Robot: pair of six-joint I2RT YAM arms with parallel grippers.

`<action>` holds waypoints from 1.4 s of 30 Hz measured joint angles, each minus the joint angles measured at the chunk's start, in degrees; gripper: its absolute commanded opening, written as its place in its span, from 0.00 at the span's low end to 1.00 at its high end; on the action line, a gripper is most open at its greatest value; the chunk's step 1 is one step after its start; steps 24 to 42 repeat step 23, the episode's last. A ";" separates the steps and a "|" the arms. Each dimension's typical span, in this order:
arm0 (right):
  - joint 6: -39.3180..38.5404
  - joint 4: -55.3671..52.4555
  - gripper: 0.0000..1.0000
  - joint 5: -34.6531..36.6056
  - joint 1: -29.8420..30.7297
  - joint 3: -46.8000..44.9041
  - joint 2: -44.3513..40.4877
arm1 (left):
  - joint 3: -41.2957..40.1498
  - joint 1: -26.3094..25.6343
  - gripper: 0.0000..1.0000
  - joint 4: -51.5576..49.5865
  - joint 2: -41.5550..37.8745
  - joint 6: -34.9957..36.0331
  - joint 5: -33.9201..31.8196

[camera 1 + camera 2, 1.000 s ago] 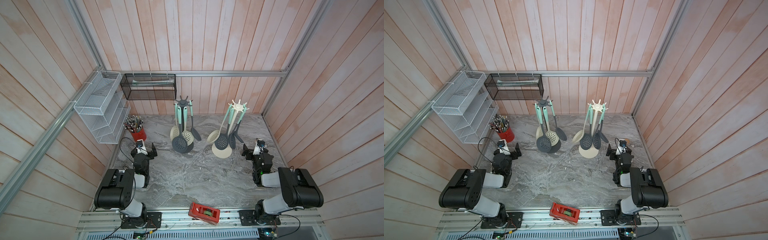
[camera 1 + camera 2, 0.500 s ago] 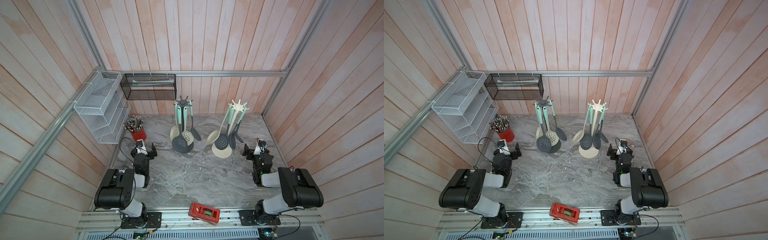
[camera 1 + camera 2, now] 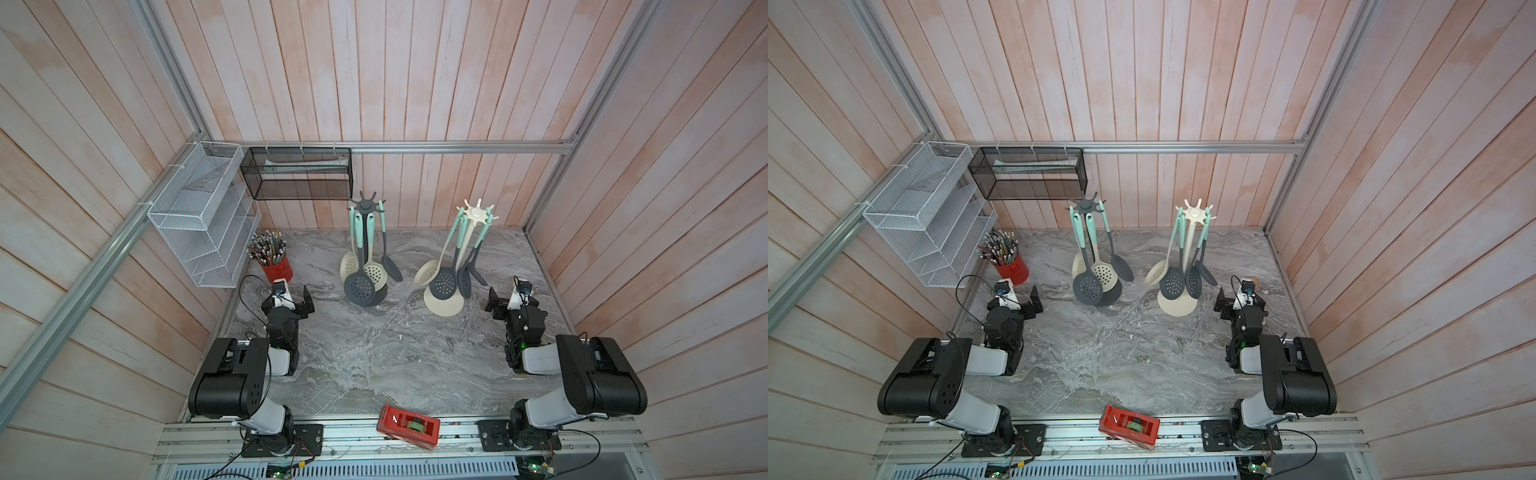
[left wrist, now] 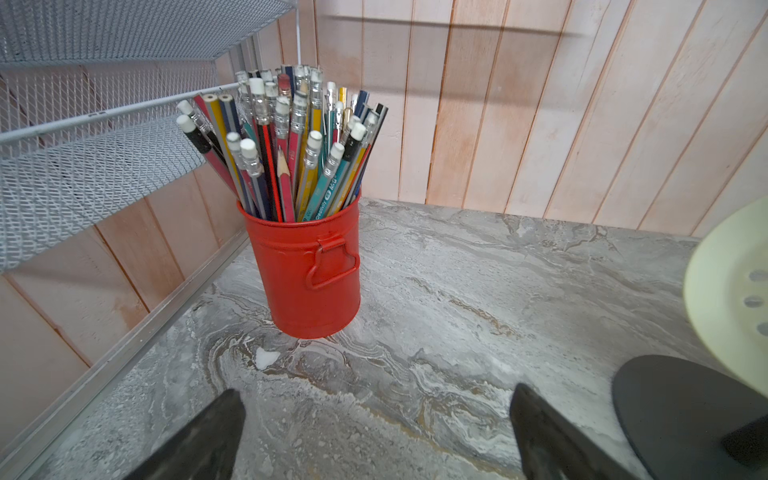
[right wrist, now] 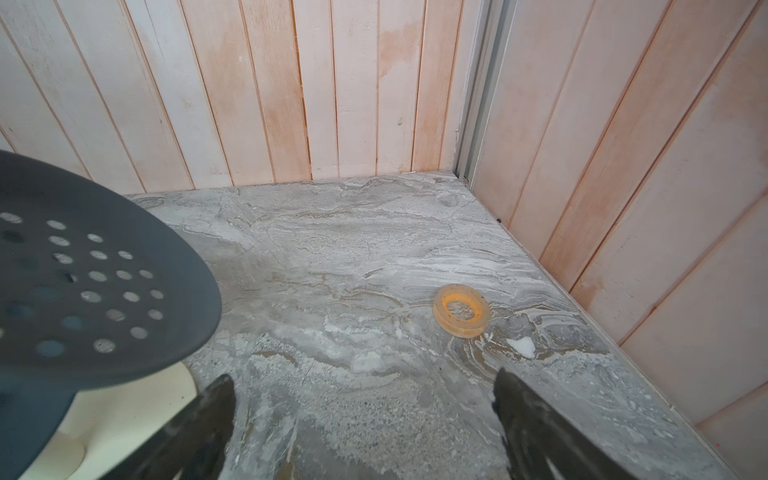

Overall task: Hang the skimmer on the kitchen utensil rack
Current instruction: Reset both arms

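Note:
Two utensil racks stand at the back of the table in both top views: a dark grey rack (image 3: pixel 365 208) and a cream rack (image 3: pixel 476 214). Each carries several hanging utensils. A dark skimmer (image 3: pixel 359 286) and a cream skimmer (image 3: pixel 374 272) hang on the dark rack. Another dark skimmer (image 3: pixel 442 282) hangs on the cream rack and shows close up in the right wrist view (image 5: pixel 91 282). My left gripper (image 3: pixel 291 303) hovers above the table, left of the dark rack, open and empty (image 4: pixel 376 399). My right gripper (image 3: pixel 509 305) hovers right of the cream rack, open and empty (image 5: pixel 365 380).
A red can of pencils (image 4: pixel 311 274) stands ahead of the left gripper, under a white mesh shelf (image 3: pixel 199 232). A black mesh basket (image 3: pixel 297 174) hangs on the back wall. An orange tape ring (image 5: pixel 461 309) lies near the right wall. A red tape dispenser (image 3: pixel 408 426) sits on the front rail.

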 measured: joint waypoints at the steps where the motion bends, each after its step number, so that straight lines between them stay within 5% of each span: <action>1: -0.26 0.00 0.98 -0.68 0.00 0.00 0.00 | 0.00 0.00 1.00 0.00 0.00 -0.02 0.02; 42: -0.42 -0.04 0.99 -3.48 -0.24 0.00 0.00 | 0.00 0.00 1.00 0.00 0.00 0.00 0.02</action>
